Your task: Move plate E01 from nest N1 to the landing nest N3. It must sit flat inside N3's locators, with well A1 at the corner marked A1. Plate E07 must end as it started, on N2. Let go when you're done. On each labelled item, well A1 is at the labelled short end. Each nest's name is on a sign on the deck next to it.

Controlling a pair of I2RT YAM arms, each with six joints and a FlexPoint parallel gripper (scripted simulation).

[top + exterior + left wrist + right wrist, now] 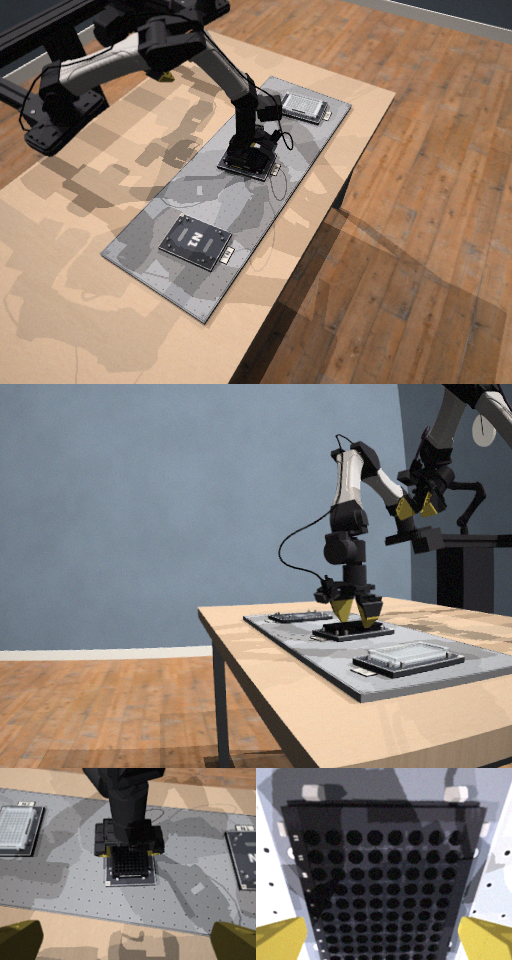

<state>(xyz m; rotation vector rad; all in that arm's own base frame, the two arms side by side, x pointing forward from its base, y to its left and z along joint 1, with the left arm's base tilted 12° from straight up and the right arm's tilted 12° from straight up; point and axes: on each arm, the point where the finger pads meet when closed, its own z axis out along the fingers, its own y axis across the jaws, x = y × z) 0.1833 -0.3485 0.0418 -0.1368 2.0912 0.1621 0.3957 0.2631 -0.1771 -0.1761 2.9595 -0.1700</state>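
Black plate E01 (345,627) (130,866) (385,881) lies in nest N3 (129,883), looking level; small marks run along one long edge, too blurred to read. N3's corner label shows at its lower left in the left wrist view. My right gripper (356,623) (129,854) (383,924) is open around the plate, with gaps on both sides. My left gripper (416,511) (126,927) is open and empty, high behind the deck. Clear plate E07 (303,106) (410,654) (13,828) sits on nest N2 (400,671). Nest N1 (200,225) (240,849) holds no plate.
The perforated grey deck (165,205) (300,644) (64,884) carries all three nests, with N3 between N1 and N2. Locator posts stand around the plate. The right arm rises above N3, and its cable loops out beside the wrist.
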